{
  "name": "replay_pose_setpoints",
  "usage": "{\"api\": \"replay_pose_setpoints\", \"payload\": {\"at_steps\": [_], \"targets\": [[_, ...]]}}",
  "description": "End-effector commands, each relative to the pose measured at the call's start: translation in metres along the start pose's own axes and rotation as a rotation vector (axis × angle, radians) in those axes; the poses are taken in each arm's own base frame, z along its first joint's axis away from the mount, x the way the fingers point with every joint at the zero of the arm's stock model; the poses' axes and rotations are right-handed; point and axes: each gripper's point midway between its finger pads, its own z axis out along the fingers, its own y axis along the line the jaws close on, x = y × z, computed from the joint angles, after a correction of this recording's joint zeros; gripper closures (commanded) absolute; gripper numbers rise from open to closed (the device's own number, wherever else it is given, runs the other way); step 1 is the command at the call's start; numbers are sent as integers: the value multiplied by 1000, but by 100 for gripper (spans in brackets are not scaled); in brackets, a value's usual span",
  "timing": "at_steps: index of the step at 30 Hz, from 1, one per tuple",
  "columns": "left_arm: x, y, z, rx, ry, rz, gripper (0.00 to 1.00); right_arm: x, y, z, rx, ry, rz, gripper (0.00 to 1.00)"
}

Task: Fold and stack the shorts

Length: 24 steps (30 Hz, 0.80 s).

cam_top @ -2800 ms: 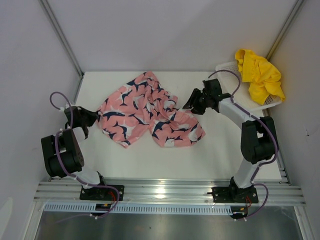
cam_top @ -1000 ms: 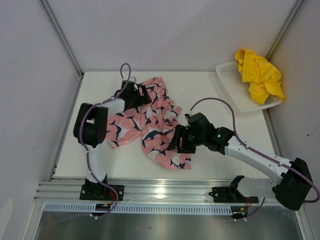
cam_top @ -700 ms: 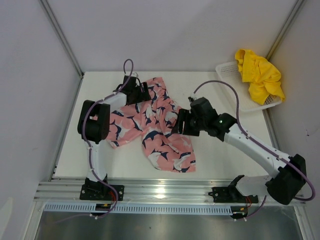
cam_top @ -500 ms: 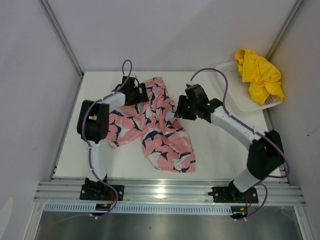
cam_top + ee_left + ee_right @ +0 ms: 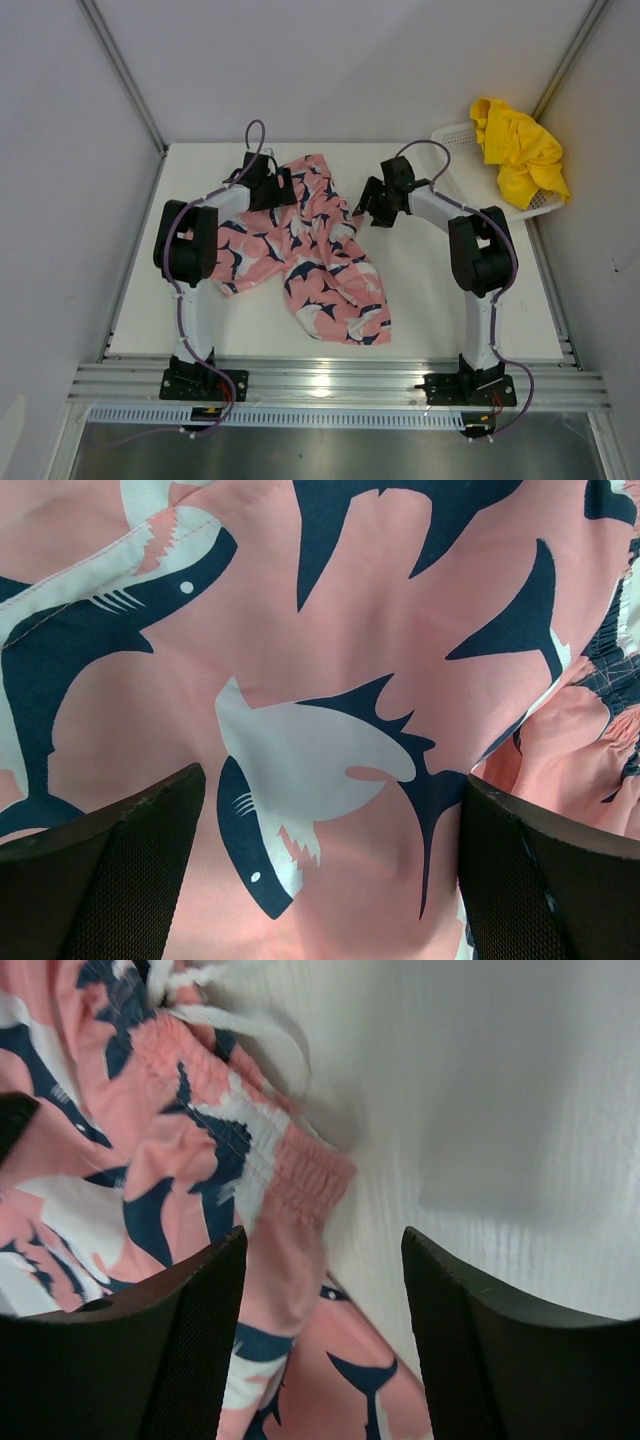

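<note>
Right hand (image 5: pixel 322 1245), apart at the shorts' (image 5: pixel 300 260) 2 o'clock waistband (image 5: pixel 300 1175), may pinch only drawstring (image 5: pixel 235 1012); left hand (image 5: pixel 328 785) likewise apart.

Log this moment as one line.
left tool: open, over pink shorts | right tool: open, at waistband | yellow shorts: in basket | fold: not done

Basket (image 5: pixel 462 138) partly under yellow shorts (image 5: pixel 520 150)

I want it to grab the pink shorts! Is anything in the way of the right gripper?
Nothing visible is. The right gripper hangs open just above the waistband edge of the pink shorts.
</note>
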Motion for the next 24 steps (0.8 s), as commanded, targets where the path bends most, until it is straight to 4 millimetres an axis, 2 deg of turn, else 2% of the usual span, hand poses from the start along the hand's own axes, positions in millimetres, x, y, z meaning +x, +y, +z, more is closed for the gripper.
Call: {"api": "replay_pose_setpoints", "payload": {"at_steps": [1, 8, 11, 13, 14, 15, 17, 23, 24], "targets": [[-3, -1, -4, 16, -9, 25, 1, -6, 34, 6, -157, 3, 69, 34], [-5, -1, -3, 14, -9, 34, 1, 5, 43, 28, -264, 46, 190, 36], [-5, 0, -1, 7, 1, 36, 1, 8, 39, 37, -254, 45, 222, 46], [-4, -1, 0, 5, 5, 38, 1, 4, 34, 39, -240, 12, 232, 65], [-5, -1, 0, 5, 5, 38, 1, 0, 32, 40, -231, -6, 225, 74], [-5, 0, 0, 2, 6, 39, 1, -4, 28, 42, -209, -22, 215, 89], [-3, 0, 0, -2, 9, 41, 1, -21, 24, 43, -174, -86, 156, 98], [-4, -2, 2, -2, 14, 52, 1, -64, 27, 38, -156, -265, -110, 100], [-2, -1, 2, -4, 20, 52, 1, -77, 31, 33, -147, -332, -141, 100]]}}
